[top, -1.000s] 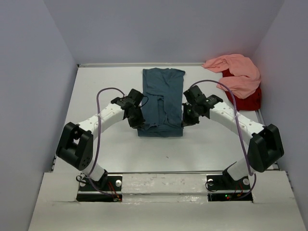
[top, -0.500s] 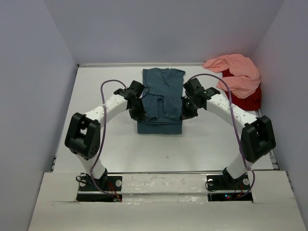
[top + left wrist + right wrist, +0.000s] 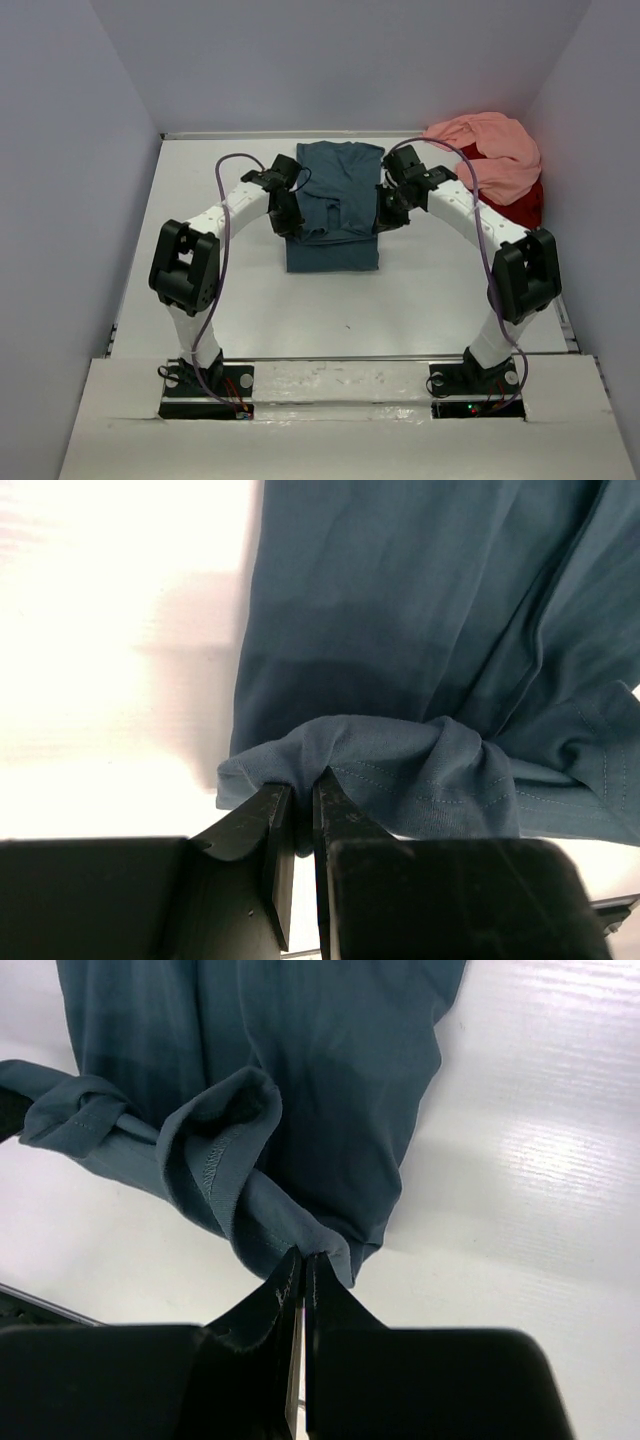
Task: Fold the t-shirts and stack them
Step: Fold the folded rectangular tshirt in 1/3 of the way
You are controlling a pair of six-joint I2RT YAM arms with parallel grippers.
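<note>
The dark teal-blue t-shirt (image 3: 333, 205) lies lengthwise in the middle of the table, folded narrow. Its near hem is lifted and carried over the rest of it. My left gripper (image 3: 290, 222) is shut on the hem's left corner (image 3: 275, 770). My right gripper (image 3: 383, 218) is shut on the hem's right corner (image 3: 325, 1245). Between the two grips the hem sags in a bunched roll (image 3: 440, 770). The salmon pink t-shirt (image 3: 492, 150) lies crumpled at the back right, on top of the red t-shirt (image 3: 520, 208).
White walls close in the table (image 3: 200, 290) at the back and on both sides. The pink and red pile sits against the right wall, just beyond my right arm's elbow (image 3: 520, 275).
Both grippers have moved away from me toward the back wall, drawing the teal shirt's near hem over its body. The grips have stayed shut.
</note>
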